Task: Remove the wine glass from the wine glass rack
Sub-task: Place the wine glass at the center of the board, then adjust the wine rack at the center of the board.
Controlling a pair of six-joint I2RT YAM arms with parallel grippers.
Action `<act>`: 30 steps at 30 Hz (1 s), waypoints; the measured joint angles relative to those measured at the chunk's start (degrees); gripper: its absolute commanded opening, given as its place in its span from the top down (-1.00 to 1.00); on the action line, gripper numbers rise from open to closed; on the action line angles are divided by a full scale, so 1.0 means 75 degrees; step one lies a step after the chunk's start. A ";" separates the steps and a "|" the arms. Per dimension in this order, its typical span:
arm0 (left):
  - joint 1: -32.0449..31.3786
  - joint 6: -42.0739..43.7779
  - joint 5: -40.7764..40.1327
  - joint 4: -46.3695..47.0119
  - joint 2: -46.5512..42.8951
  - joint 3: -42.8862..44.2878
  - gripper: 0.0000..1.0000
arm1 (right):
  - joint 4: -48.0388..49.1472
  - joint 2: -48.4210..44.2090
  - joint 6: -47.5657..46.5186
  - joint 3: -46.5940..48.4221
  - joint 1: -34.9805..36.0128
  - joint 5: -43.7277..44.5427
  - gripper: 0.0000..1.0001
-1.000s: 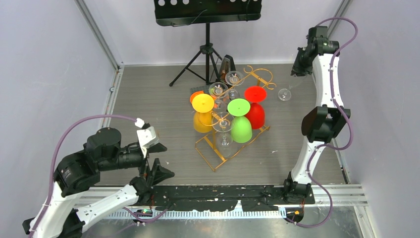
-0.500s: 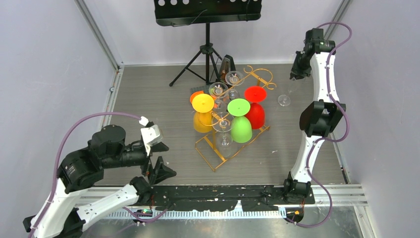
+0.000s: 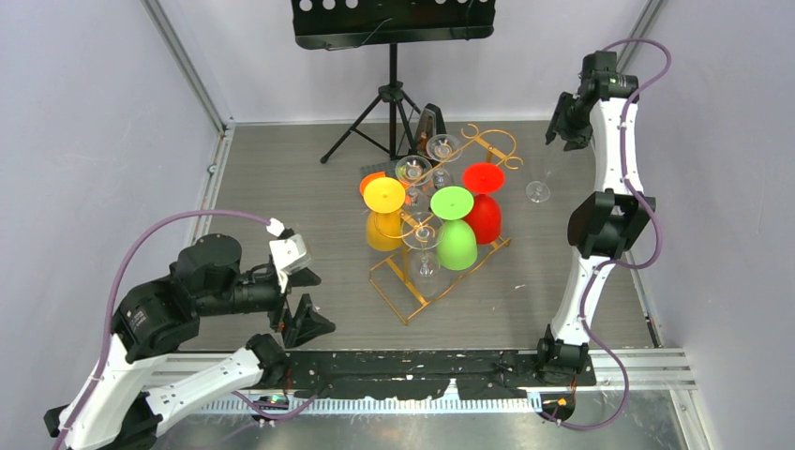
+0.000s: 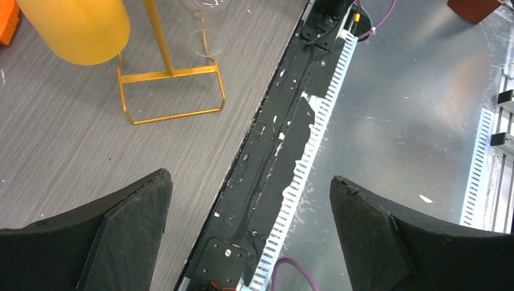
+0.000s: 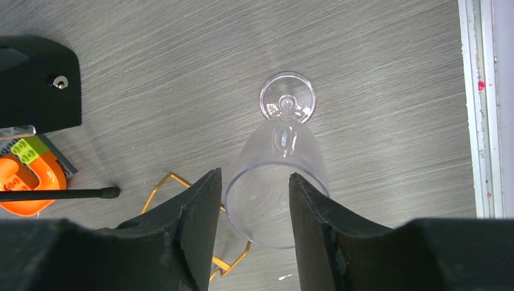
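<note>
The gold wire wine glass rack (image 3: 405, 298) stands mid-table, with yellow (image 3: 384, 212), green (image 3: 456, 232) and red (image 3: 484, 202) glasses and clear ones hanging upside down on it. One clear wine glass (image 3: 537, 190) stands upright on the table to the rack's right, off the rack. My right gripper (image 3: 559, 134) hovers above it, open; in the right wrist view its fingers (image 5: 254, 177) stand either side of the glass (image 5: 280, 151) without pinching it. My left gripper (image 3: 302, 302) is wide open and empty near the front left, over the table's edge (image 4: 250, 177).
A black tripod music stand (image 3: 392, 28) stands at the back. An orange block toy (image 5: 30, 173) and a black object (image 5: 36, 82) lie behind the rack. The rack's base (image 4: 170, 91) and the yellow glass (image 4: 79, 30) show ahead of the left gripper.
The right gripper was shut on the clear glass, set it down on the table, then opened and lifted slightly. The left arm drifted a little.
</note>
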 measured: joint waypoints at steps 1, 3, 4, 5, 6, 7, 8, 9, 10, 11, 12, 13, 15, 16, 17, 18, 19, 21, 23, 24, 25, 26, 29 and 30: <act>0.0000 -0.0006 0.0000 0.0000 0.0000 0.0000 -0.99 | 0.0035 0.0000 0.0012 0.0000 0.0000 0.0003 -0.09; 0.0000 -0.0023 0.0000 -0.0003 0.0003 0.0003 -0.99 | 0.0102 0.0000 0.0064 0.0003 0.0000 0.0003 -0.12; 0.0000 -0.0041 0.0000 -0.0003 0.0012 0.0003 -0.99 | 0.0125 -0.0003 0.0093 0.0015 0.0000 0.0000 -0.13; 0.0000 -0.0067 0.0000 -0.0006 0.0023 0.0012 -0.99 | 0.0154 -0.0003 0.0140 0.0044 0.0000 0.0000 -0.16; 0.0000 -0.0082 0.0000 -0.0006 0.0044 0.0023 -0.99 | 0.0192 -0.0012 0.0172 0.0067 0.0000 0.0000 -0.16; 0.0000 -0.0099 -0.0003 -0.0009 0.0052 0.0029 -0.99 | 0.0236 -0.0038 0.0204 0.0093 0.0000 0.0000 -0.18; 0.0000 -0.0108 0.0000 -0.0009 0.0067 0.0032 -0.99 | 0.0289 -0.0093 0.0236 0.0099 0.0000 0.0003 -0.19; 0.0000 -0.0117 0.0000 -0.0009 0.0079 0.0038 -0.99 | 0.0323 -0.0152 0.0268 0.0102 0.0000 0.0003 -0.19; 0.0000 -0.0125 -0.0003 -0.0009 0.0090 0.0047 -0.99 | 0.0358 -0.0256 0.0315 0.0102 0.0000 0.0000 -0.20; 0.0000 -0.0131 -0.0003 -0.0009 0.0108 0.0061 -0.99 | 0.0402 -0.0399 0.0361 0.0102 0.0000 0.0000 -0.21; 0.0000 -0.0131 -0.0006 -0.0015 0.0119 0.0076 -0.99 | 0.0437 -0.0527 0.0385 0.0102 0.0000 -0.0003 -0.21; 0.0000 -0.0134 -0.0009 -0.0017 0.0134 0.0096 -0.99 | 0.0490 -0.0679 0.0414 0.0102 0.0000 -0.0015 -0.22; 0.0000 -0.0134 -0.0015 -0.0023 0.0181 0.0154 -0.99 | 0.0589 -0.1049 0.0493 0.0117 0.0000 -0.0041 -0.23; 0.0000 -0.0134 -0.0017 -0.0026 0.0201 0.0175 -0.99 | 0.0650 -0.1253 0.0522 0.0125 0.0000 -0.0067 -0.23; 0.0000 -0.0137 -0.0032 -0.0029 0.0227 0.0204 -0.99 | 0.0702 -0.1445 0.0551 0.0122 0.0000 -0.0096 -0.25; 0.0000 -0.0140 -0.0061 -0.0029 0.0254 0.0230 -0.99 | 0.0749 -0.1644 0.0574 0.0117 0.0000 -0.0137 -0.26; 0.0000 -0.0146 -0.0085 -0.0032 0.0277 0.0256 -0.99 | 0.0828 -0.1868 0.0606 0.0064 0.0000 -0.0175 -0.28; 0.0000 -0.0172 -0.0157 -0.0029 0.0332 0.0300 -0.99 | 0.1052 -0.2413 0.0697 -0.0227 0.0000 -0.0306 -0.30; 0.0000 -0.0204 -0.0230 -0.0023 0.0370 0.0318 -0.99 | 0.1253 -0.2996 0.0781 -0.0667 0.0000 -0.0443 -0.31; 0.0000 -0.0236 -0.0277 -0.0020 0.0388 0.0323 -0.99 | 0.1294 -0.3226 0.0816 -0.0819 0.0000 -0.0490 -0.31; 0.0000 -0.0283 -0.0306 -0.0017 0.0402 0.0326 -0.99 | 0.1376 -0.3506 0.0860 -0.1035 0.0000 -0.0568 -0.31; 0.0000 -0.0318 -0.0356 -0.0009 0.0414 0.0329 -0.99 | 0.1445 -0.3789 0.0906 -0.1250 0.0000 -0.0662 -0.32; 0.0000 -0.0402 -0.0501 0.0015 0.0431 0.0332 -0.99 | 0.1711 -0.4535 0.0988 -0.1845 0.0000 -0.0924 -0.33; 0.0000 -0.0437 -0.0562 0.0032 0.0431 0.0335 -0.99 | 0.1772 -0.4782 0.1005 -0.2040 -0.0003 -0.1035 -0.34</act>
